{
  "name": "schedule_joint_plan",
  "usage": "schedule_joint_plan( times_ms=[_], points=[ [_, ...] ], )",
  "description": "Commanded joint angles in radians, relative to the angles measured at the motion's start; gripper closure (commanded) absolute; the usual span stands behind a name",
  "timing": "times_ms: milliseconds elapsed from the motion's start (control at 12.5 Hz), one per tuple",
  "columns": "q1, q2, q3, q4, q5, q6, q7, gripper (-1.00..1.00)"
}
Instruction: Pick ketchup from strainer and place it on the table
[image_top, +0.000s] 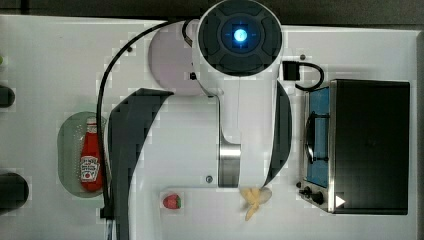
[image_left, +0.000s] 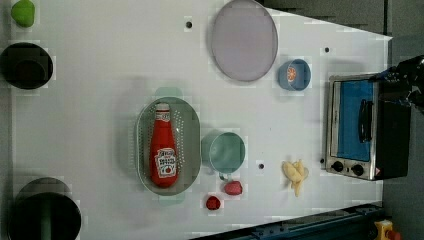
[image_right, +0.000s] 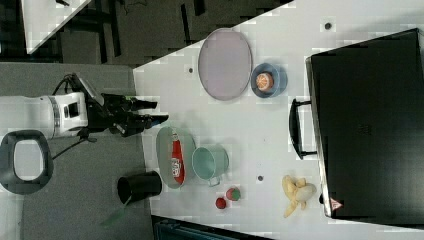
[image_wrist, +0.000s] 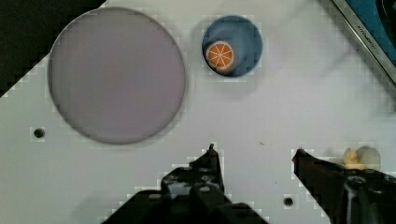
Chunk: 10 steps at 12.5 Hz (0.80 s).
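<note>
The ketchup (image_left: 163, 150), a red squeeze bottle with a white cap and a labelled front, lies lengthwise in the pale green strainer (image_left: 192, 146). It also lies there at the top view's left, ketchup (image_top: 90, 156) inside the strainer (image_top: 67, 150), and in the right view, ketchup (image_right: 176, 161) in the strainer (image_right: 163, 150). My gripper (image_right: 155, 111) hangs high over the white table (image_right: 280, 150), apart from the strainer at the right view's left. In the wrist view my gripper (image_wrist: 255, 154) is open, with nothing but bare table between its fingers.
A green cup (image_left: 223, 152) touches the strainer's side, with two strawberries (image_left: 232, 188) near it. A grey plate (image_left: 244, 40), a blue bowl (image_left: 294, 75) holding an orange slice, a banana (image_left: 295, 175) and a toaster oven (image_left: 367, 130) fill the left view's right. Black cups (image_left: 25, 65) stand at the left view's left.
</note>
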Motion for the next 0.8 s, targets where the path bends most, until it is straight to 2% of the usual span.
schedule_joint_plan(
  times_ms=[80,240,800],
  points=[
    [-0.104,-0.262,0.084,-0.143,0.050,-0.147,0.027,-0.59],
    [-0.096,-0.250,0.127,-0.143,0.050,-0.147,0.027,-1.00],
    [-0.079,-0.160,0.430,-0.143,0.050,-0.069,0.028,-1.00]
  ],
)
